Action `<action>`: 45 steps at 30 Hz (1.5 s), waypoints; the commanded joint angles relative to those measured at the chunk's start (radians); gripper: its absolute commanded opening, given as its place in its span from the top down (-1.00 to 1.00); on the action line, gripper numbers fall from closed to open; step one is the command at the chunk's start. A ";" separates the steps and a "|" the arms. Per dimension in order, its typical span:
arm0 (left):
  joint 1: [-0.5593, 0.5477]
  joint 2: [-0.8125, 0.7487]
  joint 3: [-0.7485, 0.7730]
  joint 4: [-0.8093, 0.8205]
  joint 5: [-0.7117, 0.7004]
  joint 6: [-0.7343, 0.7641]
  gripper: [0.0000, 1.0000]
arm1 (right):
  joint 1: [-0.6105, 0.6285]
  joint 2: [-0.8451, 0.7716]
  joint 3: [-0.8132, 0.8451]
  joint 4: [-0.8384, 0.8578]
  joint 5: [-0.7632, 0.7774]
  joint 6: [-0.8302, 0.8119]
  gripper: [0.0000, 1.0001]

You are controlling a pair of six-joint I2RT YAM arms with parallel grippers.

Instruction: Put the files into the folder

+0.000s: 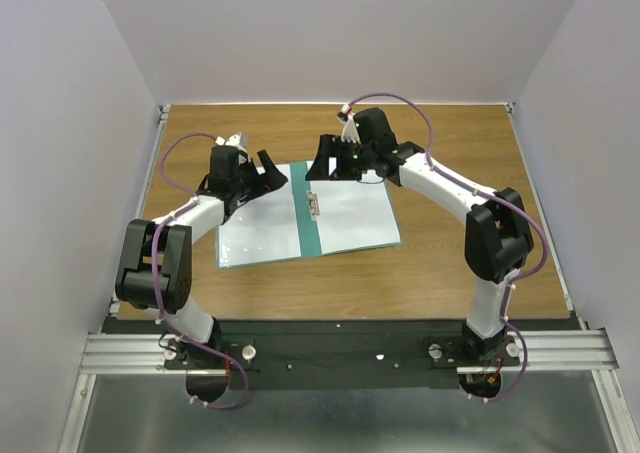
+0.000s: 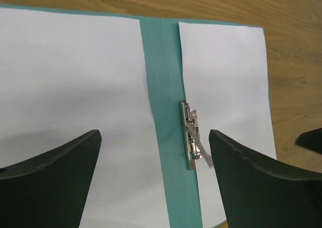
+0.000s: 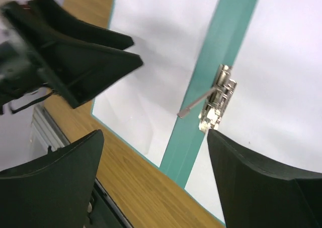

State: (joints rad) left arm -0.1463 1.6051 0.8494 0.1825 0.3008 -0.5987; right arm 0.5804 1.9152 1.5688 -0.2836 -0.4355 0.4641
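— Folder (image 1: 311,235): where is it lying?
— It is lying open on the counter (image 1: 450,273) beneath both end effectors. Its teal spine is showing between the fingers of the left end effector (image 2: 153,134), which is gaping wide and gripping nothing.
— And the files (image 1: 262,235)?
— White sheets are resting on both halves, either side of the metal clip (image 3: 217,98). The right end effector (image 3: 155,133) is hovering over that clip, also spread wide and empty.

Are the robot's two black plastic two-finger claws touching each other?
Apart. The top view shows a clear gap between the left gripper and the right gripper.
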 commanded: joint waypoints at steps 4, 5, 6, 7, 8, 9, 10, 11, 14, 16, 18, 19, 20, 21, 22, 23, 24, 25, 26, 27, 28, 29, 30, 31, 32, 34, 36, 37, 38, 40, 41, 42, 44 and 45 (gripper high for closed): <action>-0.061 0.098 0.148 -0.103 -0.068 -0.050 -0.80 | 0.030 0.034 -0.041 -0.015 0.109 0.249 -0.50; -0.071 0.123 0.174 -0.103 -0.060 -0.061 -0.76 | 0.036 0.042 -0.036 -0.015 0.109 0.258 -0.44; -0.078 0.142 0.187 -0.104 -0.052 -0.059 -0.75 | 0.036 0.060 -0.035 -0.014 0.119 0.292 -0.33; -0.084 0.156 0.201 -0.107 -0.046 -0.059 -0.68 | 0.038 0.071 -0.030 -0.015 0.116 0.301 -0.29; -0.088 0.189 0.223 -0.110 -0.034 -0.064 -0.65 | 0.038 0.085 -0.023 -0.015 0.110 0.314 -0.28; -0.099 0.203 0.232 -0.109 -0.029 -0.065 -0.60 | 0.038 0.105 -0.021 -0.015 0.097 0.333 -0.17; -0.104 0.216 0.238 -0.109 -0.026 -0.067 -0.59 | 0.038 0.117 -0.016 -0.015 0.092 0.340 -0.14; -0.107 0.240 0.250 -0.110 -0.017 -0.067 -0.58 | 0.041 0.126 -0.013 -0.015 0.086 0.347 -0.12; -0.124 0.272 0.264 -0.110 -0.009 -0.069 -0.48 | 0.044 0.153 -0.004 -0.017 0.080 0.364 -0.11; -0.136 0.283 0.269 -0.107 -0.005 -0.073 -0.28 | 0.047 0.168 0.003 -0.017 0.075 0.369 -0.11; -0.145 0.302 0.278 -0.106 0.001 -0.075 -0.25 | 0.047 0.176 0.005 -0.015 0.078 0.375 -0.10; -0.154 0.309 0.281 -0.104 0.006 -0.075 -0.16 | 0.047 0.179 0.005 -0.015 0.078 0.375 -0.10; -0.156 0.325 0.287 -0.106 0.008 -0.078 -0.16 | 0.047 0.182 0.005 -0.015 0.080 0.377 -0.10; -0.157 0.331 0.287 -0.104 0.009 -0.081 -0.16 | 0.047 0.182 0.004 -0.015 0.080 0.377 -0.10; -0.157 0.335 0.290 -0.104 0.009 -0.085 -0.08 | 0.047 0.180 0.000 -0.015 0.080 0.375 -0.10; -0.160 0.345 0.296 -0.104 0.000 -0.090 -0.08 | 0.047 0.176 -0.003 -0.015 0.083 0.375 -0.10; -0.161 0.349 0.300 -0.104 -0.002 -0.092 -0.07 | 0.047 0.171 -0.007 -0.015 0.087 0.372 -0.10; -0.162 0.352 0.303 -0.106 0.000 -0.093 -0.01 | 0.049 0.169 -0.009 -0.015 0.093 0.370 -0.10; -0.165 0.360 0.306 -0.107 -0.003 -0.092 -0.01 | 0.047 0.166 -0.016 -0.017 0.099 0.369 -0.10; -0.170 0.363 0.313 -0.115 -0.015 -0.092 -0.01 | 0.047 0.162 -0.018 -0.016 0.101 0.366 -0.10; -0.173 0.366 0.319 -0.123 -0.025 -0.090 0.05 | 0.047 0.162 -0.021 -0.015 0.101 0.364 -0.10; -0.174 0.372 0.323 -0.132 -0.041 -0.090 0.11 | 0.047 0.162 -0.020 -0.015 0.098 0.364 -0.10; -0.176 0.374 0.326 -0.141 -0.051 -0.093 0.12 | 0.047 0.163 -0.018 -0.014 0.092 0.363 -0.10; -0.176 0.375 0.326 -0.144 -0.055 -0.095 0.16 | 0.047 0.165 -0.018 -0.015 0.089 0.361 -0.10; -0.176 0.378 0.327 -0.146 -0.063 -0.096 0.19 | 0.047 0.166 -0.016 -0.015 0.087 0.360 -0.10; -0.176 0.381 0.329 -0.147 -0.068 -0.102 0.27 | 0.047 0.169 -0.015 -0.015 0.084 0.358 -0.10; -0.179 0.385 0.335 -0.149 -0.080 -0.107 0.31 | 0.047 0.173 -0.010 -0.015 0.080 0.352 -0.09; -0.179 0.388 0.338 -0.149 -0.081 -0.105 0.31 | 0.047 0.174 -0.009 -0.015 0.077 0.350 -0.09; -0.180 0.394 0.343 -0.149 -0.080 -0.104 0.31 | 0.047 0.173 -0.009 -0.015 0.077 0.349 -0.09; -0.182 0.400 0.349 -0.149 -0.077 -0.105 0.31 | 0.047 0.176 -0.006 -0.015 0.080 0.346 -0.09; -0.185 0.403 0.349 -0.150 -0.080 -0.105 0.36 | 0.047 0.180 -0.007 -0.015 0.080 0.346 -0.09; -0.187 0.406 0.352 -0.149 -0.078 -0.105 0.37 | 0.047 0.182 -0.004 -0.015 0.078 0.344 -0.08; -0.190 0.412 0.355 -0.152 -0.081 -0.107 0.38 | 0.047 0.189 0.003 -0.015 0.070 0.344 -0.08; -0.191 0.415 0.358 -0.153 -0.083 -0.105 0.45 | 0.047 0.194 0.007 -0.015 0.067 0.343 -0.08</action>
State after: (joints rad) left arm -0.3252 1.9892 1.1866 0.0559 0.2489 -0.7044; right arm 0.6201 2.0842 1.5379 -0.2893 -0.3553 0.8188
